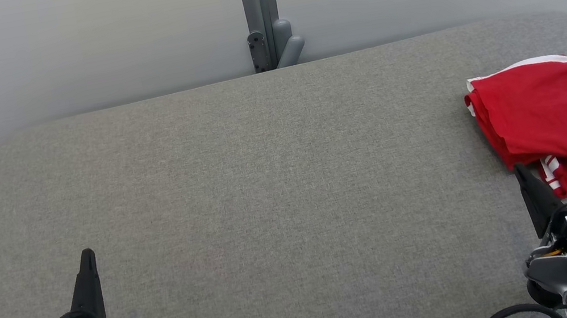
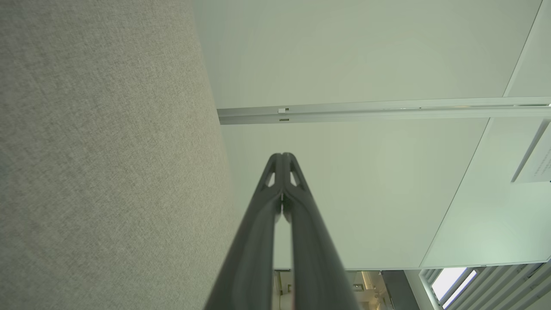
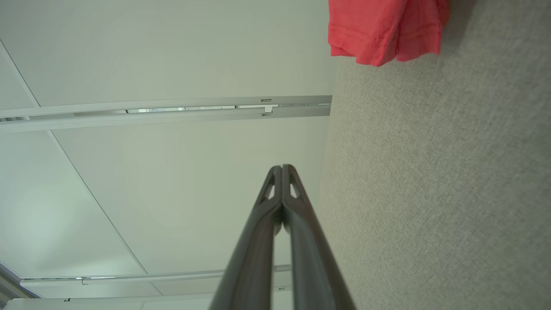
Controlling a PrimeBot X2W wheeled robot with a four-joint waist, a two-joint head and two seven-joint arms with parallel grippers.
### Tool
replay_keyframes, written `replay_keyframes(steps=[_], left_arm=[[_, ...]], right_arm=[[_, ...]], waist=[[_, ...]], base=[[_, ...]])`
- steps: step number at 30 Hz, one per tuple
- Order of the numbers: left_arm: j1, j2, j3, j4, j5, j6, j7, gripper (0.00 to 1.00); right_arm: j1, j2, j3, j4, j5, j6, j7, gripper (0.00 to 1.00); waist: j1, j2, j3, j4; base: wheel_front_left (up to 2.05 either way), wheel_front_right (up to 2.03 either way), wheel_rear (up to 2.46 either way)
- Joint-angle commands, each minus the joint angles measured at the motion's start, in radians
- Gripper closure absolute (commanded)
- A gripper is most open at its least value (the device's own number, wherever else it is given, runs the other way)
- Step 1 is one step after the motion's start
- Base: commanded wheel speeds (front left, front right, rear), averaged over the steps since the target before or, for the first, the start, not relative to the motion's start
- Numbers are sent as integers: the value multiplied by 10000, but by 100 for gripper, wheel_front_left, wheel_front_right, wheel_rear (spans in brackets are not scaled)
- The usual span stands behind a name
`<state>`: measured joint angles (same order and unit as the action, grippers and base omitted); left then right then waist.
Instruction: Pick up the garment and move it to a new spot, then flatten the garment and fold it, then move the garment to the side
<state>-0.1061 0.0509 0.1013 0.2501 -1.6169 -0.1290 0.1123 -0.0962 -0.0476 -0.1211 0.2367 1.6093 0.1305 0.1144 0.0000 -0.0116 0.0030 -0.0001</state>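
Currently the garment (image 1: 553, 119) lies folded at the right edge of the worktop (image 1: 265, 185), just beyond and outboard of the right fingers (image 1: 532, 192), which are pressed together and empty; the left fingers (image 1: 88, 283), likewise together, sit well apart from it; the right arm is nearer.

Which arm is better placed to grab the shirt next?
Right, likely. The right tool, shut, sits beside the garment at the right end; the left tool, shut, is far across the grey surface.
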Motion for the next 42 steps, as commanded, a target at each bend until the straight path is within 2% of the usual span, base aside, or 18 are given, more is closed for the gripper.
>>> replay_keyframes(steps=[1,42], left_arm=[[-130,42,54,-29,19,-37,4,100],[-130,23,75,-30,48,-37,31,100]], right_arm=[[-104,-49,-1,16,70,4,44,100],[-103,-48,1,16,72,4,42,100]], waist=[[0,116,0,1],[0,116,0,1]], base=[[0,0,0],[0,0,0]])
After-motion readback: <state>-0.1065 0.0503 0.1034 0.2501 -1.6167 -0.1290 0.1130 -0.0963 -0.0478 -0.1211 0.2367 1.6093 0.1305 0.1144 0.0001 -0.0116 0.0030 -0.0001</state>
